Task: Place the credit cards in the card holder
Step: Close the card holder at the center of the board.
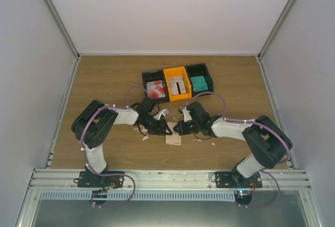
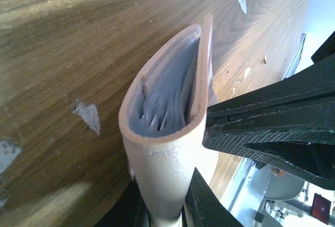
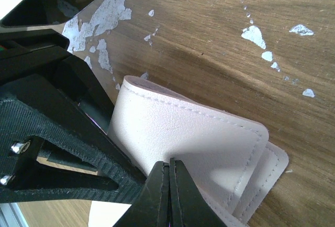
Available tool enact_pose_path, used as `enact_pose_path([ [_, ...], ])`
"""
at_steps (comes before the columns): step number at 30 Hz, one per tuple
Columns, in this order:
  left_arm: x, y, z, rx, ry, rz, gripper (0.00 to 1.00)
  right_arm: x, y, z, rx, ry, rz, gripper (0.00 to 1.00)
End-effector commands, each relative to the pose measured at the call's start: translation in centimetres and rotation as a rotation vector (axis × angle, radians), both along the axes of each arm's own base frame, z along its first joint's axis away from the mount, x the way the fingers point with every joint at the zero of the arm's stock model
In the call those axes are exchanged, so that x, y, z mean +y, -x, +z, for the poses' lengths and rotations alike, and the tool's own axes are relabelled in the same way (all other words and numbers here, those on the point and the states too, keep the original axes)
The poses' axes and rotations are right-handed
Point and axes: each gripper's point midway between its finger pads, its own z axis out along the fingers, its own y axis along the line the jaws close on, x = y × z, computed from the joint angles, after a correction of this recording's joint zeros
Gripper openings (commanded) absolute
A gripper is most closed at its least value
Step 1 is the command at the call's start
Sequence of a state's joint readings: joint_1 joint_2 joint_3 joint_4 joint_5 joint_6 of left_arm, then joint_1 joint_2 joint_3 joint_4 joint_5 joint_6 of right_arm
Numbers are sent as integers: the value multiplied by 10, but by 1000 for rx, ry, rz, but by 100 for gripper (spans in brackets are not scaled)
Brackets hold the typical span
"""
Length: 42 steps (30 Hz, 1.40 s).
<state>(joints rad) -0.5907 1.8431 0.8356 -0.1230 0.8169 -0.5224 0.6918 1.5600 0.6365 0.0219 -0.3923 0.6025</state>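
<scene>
Table [image 1: 104,80]: wood, inside a white-walled booth.
Card holder [image 2: 162,148]: table centre, between both arms.
Left gripper [image 2: 167,208]: clamped on its near end.
Right gripper [image 3: 170,168]: closed, tips against its face.
Credit cards [image 1: 199,84]: in bins [image 1: 174,70] beyond, well apart.

card holder [image 2: 163,151] interior blurred, credit cards [image 1: 199,84] print illegible

The top camera looks steeply down from above and behind the arm bases and takes in the whole table [image 1: 104,80]. Both wrist cameras sit very close. The left sees the wallet [image 2: 157,148] edge-on, and the right looks down on its face. All three views share the wallet.
</scene>
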Motion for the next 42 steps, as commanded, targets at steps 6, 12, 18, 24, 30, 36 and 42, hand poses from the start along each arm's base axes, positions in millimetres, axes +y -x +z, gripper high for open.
enact_pose_path([
  [6, 36, 6, -77, -43, -311, 42, 0, -9, 37, -18, 62, 60, 113, 0],
  [12, 39, 7, -81, -41, -322, 47, 0, -8, 34, -12, 48, 50, 113, 0],
  [18, 39, 7, -80, -40, -321, 47, 0, -4, 34, -14, 57, 27, 115, 0],
  [24, 38, 8, -81, -37, -317, 44, 0, -4, 38, -26, 87, 41, 112, 1],
  [30, 38, 7, -81, -34, -314, 45, 0, -13, 43, -35, 83, 78, 107, 0],
  [36, 37, 7, -80, -25, -298, 46, 0, -21, 51, -44, 118, 116, 83, 8],
  [42, 37, 6, -79, -23, -296, 48, 0, -20, 57, -41, 138, 78, 57, 12],
])
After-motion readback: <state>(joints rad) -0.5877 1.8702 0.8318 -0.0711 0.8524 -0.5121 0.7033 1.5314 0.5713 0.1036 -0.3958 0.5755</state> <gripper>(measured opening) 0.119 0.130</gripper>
